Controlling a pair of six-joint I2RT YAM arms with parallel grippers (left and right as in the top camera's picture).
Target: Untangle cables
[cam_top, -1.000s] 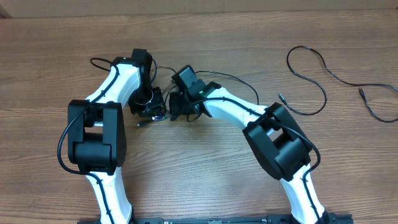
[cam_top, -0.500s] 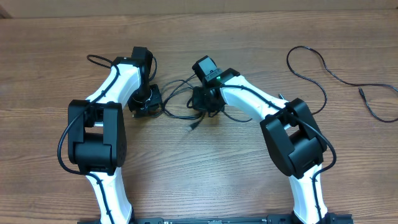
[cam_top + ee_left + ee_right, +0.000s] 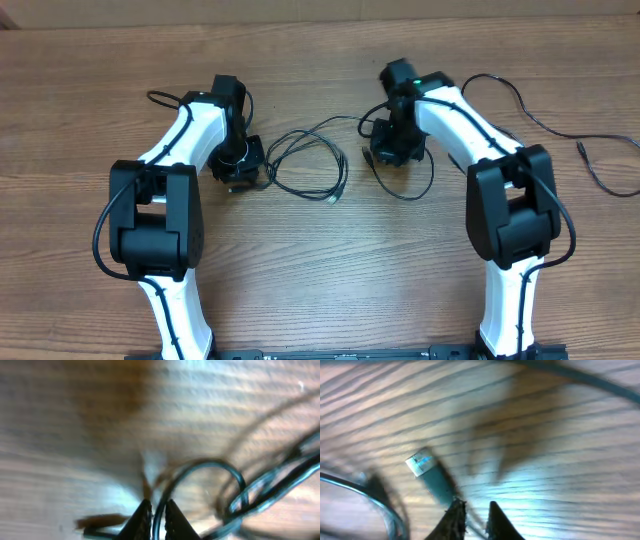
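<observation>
Jaws nearly closed: left pinch a cable loop (image 3: 210,466), right are at a plug-ended cable (image 3: 434,482).

Thin black cables (image 3: 343,170): loose loops centre; separate strand (image 3: 545,130) far right.

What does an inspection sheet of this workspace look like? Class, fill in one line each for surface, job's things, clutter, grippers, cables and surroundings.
surface: wooden table, grain plainly visible.
job's things: a looped cable lies between the two grippers; a second cable lies apart at the right side.
clutter: nothing seen.
grippers: left gripper shut on the looped cable; right gripper has its fingertips slightly apart with a plug just ahead of them, grip unclear.
cables: black arm wires run along both arms.
surroundings: a pale strip past the table's far edge.
</observation>
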